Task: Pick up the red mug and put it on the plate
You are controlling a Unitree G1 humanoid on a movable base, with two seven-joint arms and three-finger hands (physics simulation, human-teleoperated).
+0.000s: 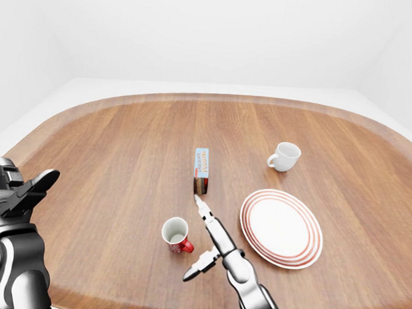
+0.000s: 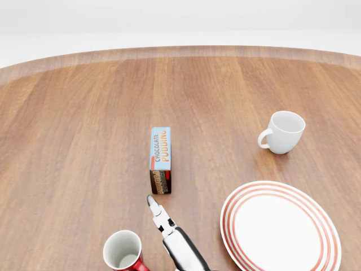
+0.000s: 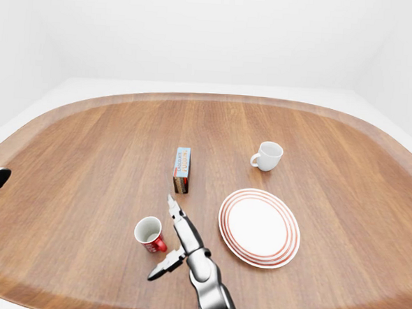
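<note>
Red mug [image 1: 176, 234] stands upright, ungrasped, on the table [image 1: 108, 155], left of the plate [image 1: 281, 227] in the left-eye view. Right hand [image 1: 205, 244] sits just beside it, fingers spread, empty. Recommended: close squarely round the mug body. Left hand [image 1: 18, 192] partly cut off; fingers appear apart. Mug handle barely discernible.
</note>
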